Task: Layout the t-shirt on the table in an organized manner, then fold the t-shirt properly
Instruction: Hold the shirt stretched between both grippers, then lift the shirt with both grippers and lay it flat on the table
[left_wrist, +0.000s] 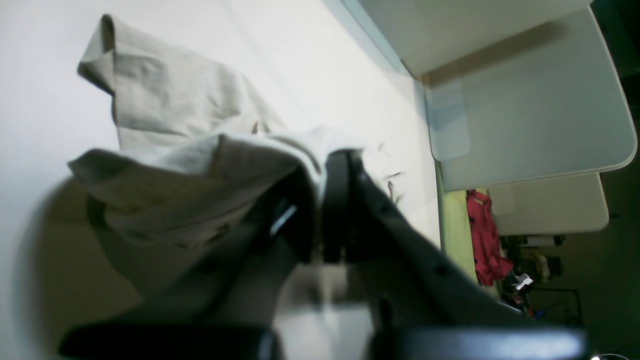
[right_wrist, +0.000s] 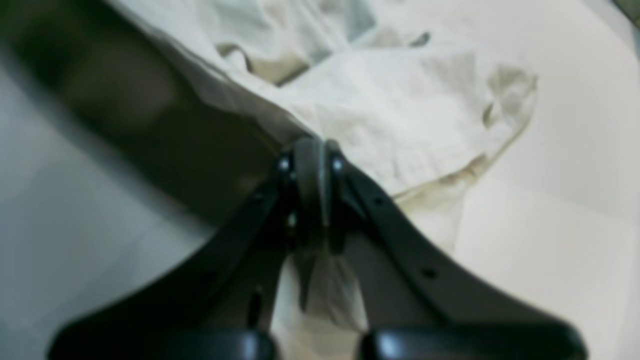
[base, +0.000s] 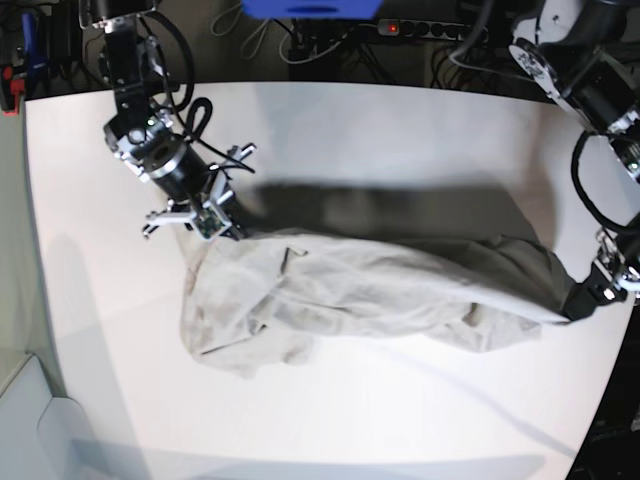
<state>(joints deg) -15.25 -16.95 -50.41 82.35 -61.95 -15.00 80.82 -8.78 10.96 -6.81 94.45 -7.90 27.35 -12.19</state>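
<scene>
1. So, the t-shirt (base: 370, 290) is strung out across the white surface (base: 400, 130), lifted at both ends and sagging in a crumpled heap in the middle.
2. Right gripper (right_wrist: 314, 150) has its fingers pressed together on an edge of the cloth, and the left gripper (left_wrist: 334, 165) is pinching the other end the same way.
3. It looks like light, floppy cotton, so it'll droop and bunch wherever it isn't held; nothing fragile about it.
4. I'd say grab hems or shoulder seams rather than the loose middle, since a thin edge could slip out of a narrow pinch.
</scene>
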